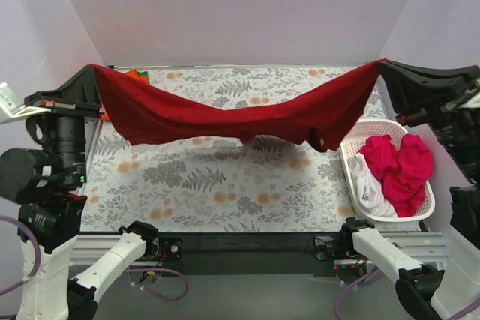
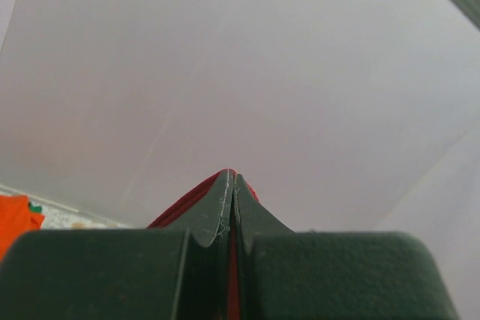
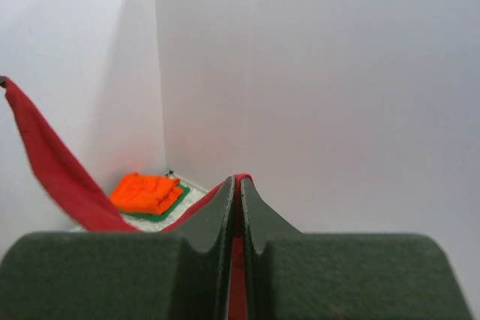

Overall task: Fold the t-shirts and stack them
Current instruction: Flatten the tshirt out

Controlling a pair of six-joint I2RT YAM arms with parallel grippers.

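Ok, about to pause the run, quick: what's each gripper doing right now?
Left gripper: closed, holding one end of the crimson t-shirt.
Right gripper: closed, holding its other end.

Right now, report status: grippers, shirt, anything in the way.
Both shut on crimson t-shirt: left gripper, right gripper. Shirt stretched between them, sagging above table. Orange-on-green stack far-left corner, basket at right.

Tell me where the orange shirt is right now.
The orange shirt lies folded on the green shirt in the far left corner of the table; in the top view it is mostly hidden behind the crimson shirt.
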